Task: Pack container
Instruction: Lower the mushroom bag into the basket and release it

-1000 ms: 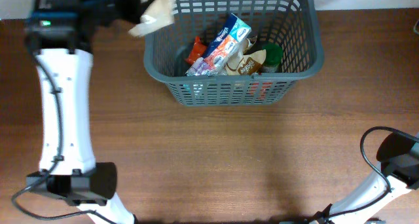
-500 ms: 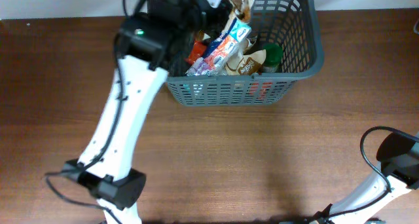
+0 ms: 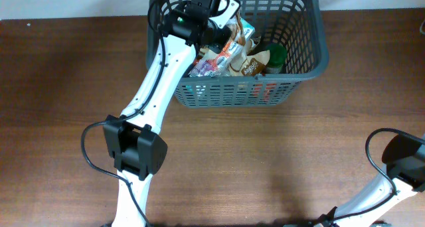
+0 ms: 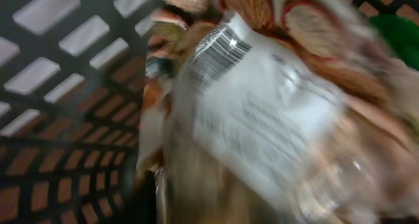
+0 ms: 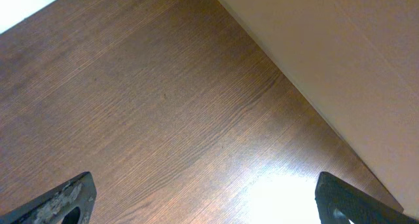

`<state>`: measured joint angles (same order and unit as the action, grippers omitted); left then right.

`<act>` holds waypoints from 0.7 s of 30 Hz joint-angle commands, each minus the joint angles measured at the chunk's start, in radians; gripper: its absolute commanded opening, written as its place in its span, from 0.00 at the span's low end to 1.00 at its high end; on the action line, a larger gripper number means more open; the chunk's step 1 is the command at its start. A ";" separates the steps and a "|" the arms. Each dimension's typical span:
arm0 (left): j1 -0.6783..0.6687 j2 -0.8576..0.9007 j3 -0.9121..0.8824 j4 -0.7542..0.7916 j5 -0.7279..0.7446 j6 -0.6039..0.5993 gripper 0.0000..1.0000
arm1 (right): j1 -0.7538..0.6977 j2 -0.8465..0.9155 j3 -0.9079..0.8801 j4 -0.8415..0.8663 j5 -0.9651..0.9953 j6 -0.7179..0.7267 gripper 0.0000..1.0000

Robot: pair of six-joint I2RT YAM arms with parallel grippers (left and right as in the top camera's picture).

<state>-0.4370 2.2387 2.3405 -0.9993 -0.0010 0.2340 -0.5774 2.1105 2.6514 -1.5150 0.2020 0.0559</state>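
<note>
**Left arm over the basket (image 3: 320, 41), delivering a snack packet (image 4: 262, 112).**
My left gripper (image 3: 220, 16) hangs inside the basket's left end, at the far edge of the table (image 3: 265, 160), so the packet can land on the groceries (image 3: 255, 64) there. The packet hides my fingers, so I cannot tell whether they pinch it. My right gripper (image 5: 209, 201), spread wide, idles over the wood.

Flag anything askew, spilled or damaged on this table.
Nothing stands out. The dark grey slotted plastic basket sits upright on the wooden table, and the packets inside lie heaped at angles, none spilled outside.
</note>
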 commanded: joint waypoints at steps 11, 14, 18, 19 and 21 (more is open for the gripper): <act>0.003 -0.087 0.028 -0.013 -0.007 0.006 1.00 | 0.000 -0.011 -0.002 0.000 0.012 0.016 0.99; 0.003 -0.167 0.037 -0.013 -0.013 0.007 1.00 | 0.000 -0.011 -0.002 0.000 0.012 0.016 0.99; 0.003 -0.279 0.037 -0.054 -0.116 0.007 1.00 | 0.000 -0.011 -0.002 0.000 0.012 0.016 0.99; 0.003 -0.311 0.037 -0.085 -0.158 0.007 1.00 | 0.000 -0.011 -0.002 0.000 0.012 0.016 0.99; 0.004 -0.359 0.037 -0.152 -0.224 0.007 1.00 | 0.000 -0.011 -0.002 0.000 0.012 0.016 0.99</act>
<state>-0.4370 1.9987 2.3482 -1.1046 -0.0967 0.2398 -0.5774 2.1105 2.6514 -1.5150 0.2020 0.0566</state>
